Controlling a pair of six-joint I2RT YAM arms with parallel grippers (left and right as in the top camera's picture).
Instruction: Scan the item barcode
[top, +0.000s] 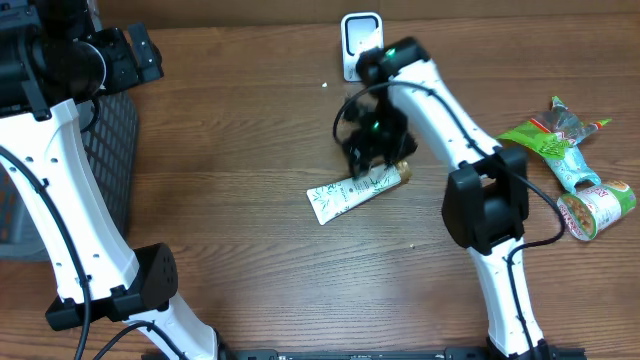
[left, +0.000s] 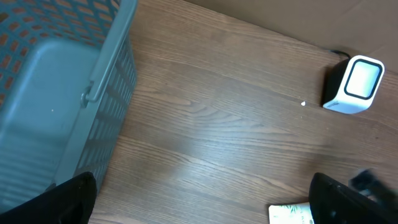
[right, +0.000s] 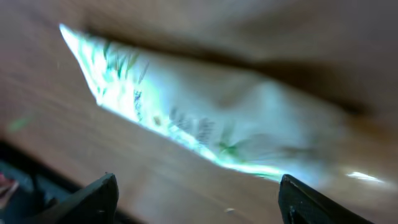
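1. Overhead view – the only one showing the whole layout. The tube lies flat near the middle of the wooden table, slanted, its gold cap to the right. The scanner stands at the far edge, well apart from the tube. A grey basket sits at the left, and green snack packs and a cup-shaped pack at the right.
2. The left wrist view adds the scanner's pale front window, the basket's mesh wall and only the tube's flat end at the bottom edge.
3. The right wrist view is a blurred close-up of the tube alone. The scanner and basket do not appear.
4. Tube: white, flattened, with green leaf print and small dark lettering that is too smeared to read. No barcode can be made out.
5. Left gripper: it sits beside the basket with its fingers spread fully apart and holds nothing.
6. Right gripper: it hangs just over the tube's cap end with its fingers wide apart – the tube rests on the wood, not clamped.
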